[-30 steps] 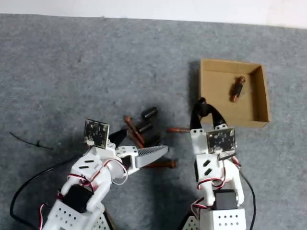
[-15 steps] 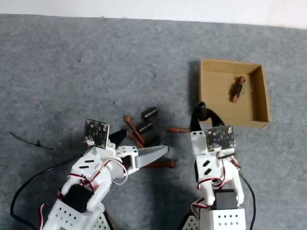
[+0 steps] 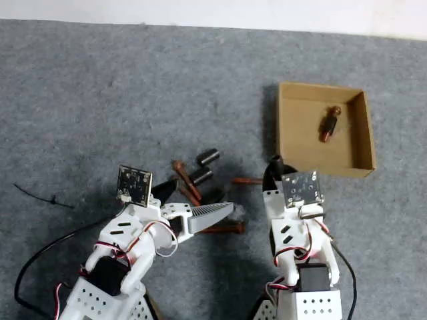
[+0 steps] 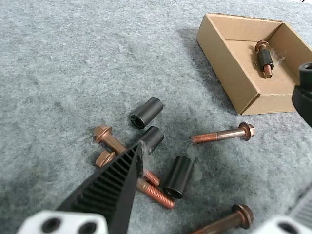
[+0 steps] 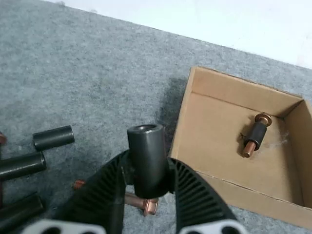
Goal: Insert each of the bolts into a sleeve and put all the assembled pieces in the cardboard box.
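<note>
Right end effector point(image 5: 146, 171) is clamped on a black sleeve point(image 5: 145, 146), upright, just off the near-left corner of the cardboard box point(image 3: 288, 133). One assembled piece point(image 3: 329, 124) lies inside. Left end effector point(image 3: 200, 199) hangs with jaws apart over loose bolts point(image 4: 224, 135) and spare sleeves point(image 4: 146, 112) on the bench point(image 3: 100, 100).
</note>
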